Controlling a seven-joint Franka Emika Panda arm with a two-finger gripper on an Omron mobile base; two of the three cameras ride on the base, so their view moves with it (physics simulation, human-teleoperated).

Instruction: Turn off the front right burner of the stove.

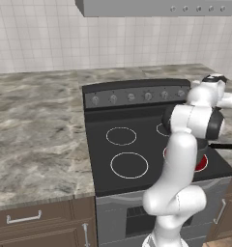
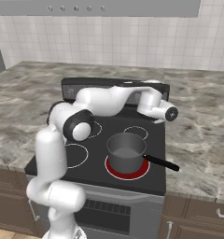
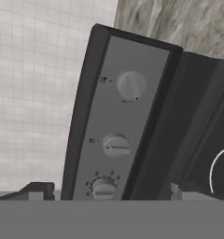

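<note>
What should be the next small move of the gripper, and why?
Probably ease the open gripper forward toward the knob panel, then settle on one knob. The front right burner glows red under a grey pot, so the stove is not yet off. In the hand view three knobs lie ahead and the fingertips touch none; I cannot tell which knob serves that burner.

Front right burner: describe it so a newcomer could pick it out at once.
Find the black glass-top stove set into the marble counter. The front right burner is the large circle nearest the oven front on the right. It alone glows red, and a grey pot sits on it.
</note>
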